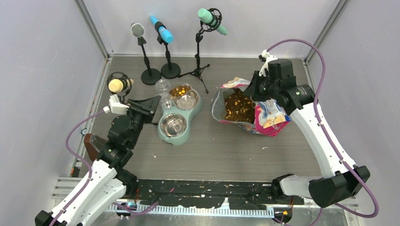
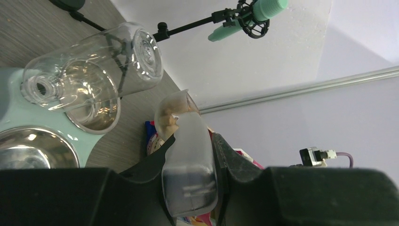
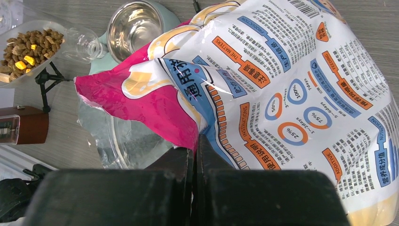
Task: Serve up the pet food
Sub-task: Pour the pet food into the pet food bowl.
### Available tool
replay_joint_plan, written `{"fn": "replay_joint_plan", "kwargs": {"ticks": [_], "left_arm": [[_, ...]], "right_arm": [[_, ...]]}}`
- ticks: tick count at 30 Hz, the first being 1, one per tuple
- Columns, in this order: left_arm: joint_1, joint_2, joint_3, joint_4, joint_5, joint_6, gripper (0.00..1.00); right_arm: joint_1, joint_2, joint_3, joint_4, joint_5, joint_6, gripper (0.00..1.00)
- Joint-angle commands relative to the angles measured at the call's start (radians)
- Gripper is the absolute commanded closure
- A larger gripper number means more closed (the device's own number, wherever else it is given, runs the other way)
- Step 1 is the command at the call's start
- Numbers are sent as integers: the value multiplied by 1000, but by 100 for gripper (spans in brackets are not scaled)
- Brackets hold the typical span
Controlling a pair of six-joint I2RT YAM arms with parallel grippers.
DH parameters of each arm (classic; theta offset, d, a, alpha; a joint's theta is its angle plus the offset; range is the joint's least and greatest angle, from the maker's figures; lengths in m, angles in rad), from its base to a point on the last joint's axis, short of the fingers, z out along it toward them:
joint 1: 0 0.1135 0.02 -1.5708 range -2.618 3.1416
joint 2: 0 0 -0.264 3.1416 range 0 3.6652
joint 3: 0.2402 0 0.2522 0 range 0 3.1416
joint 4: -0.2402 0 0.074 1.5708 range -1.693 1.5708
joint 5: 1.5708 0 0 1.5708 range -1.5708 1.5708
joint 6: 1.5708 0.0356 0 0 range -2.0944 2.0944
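Kibble [image 1: 180,90] over the feeder [image 1: 162,134].
I am gripping the scoop [image 2: 186,127] with the left hand [image 2: 192,160], pinching the bag [image 3: 291,80] open with the right hand [image 3: 195,149].

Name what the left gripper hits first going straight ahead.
Beyond the scoop it holds, the left gripper aims over the feeder; whether it would hit the far steel bowl or its rim first, or the bag, is unclear. Height is above the bowls, by how much is unclear.

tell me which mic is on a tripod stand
The mint-green mic, rightmost at the back. Its stand splays into thin legs, while the grey mic and blue mic beside it sit on round black bases.
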Motion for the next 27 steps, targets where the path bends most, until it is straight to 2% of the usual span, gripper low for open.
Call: {"fn": "replay_joint_plan", "kwargs": {"ticks": [1, 27], "left_arm": [[4, -6, -10, 21, -51, 3, 100], [2, 158, -7, -27, -130, -1, 100]], "right_arm": [[-5, -68, 78, 63, -14, 31, 95], [-16, -61, 70, 60, -8, 31, 95]]}}
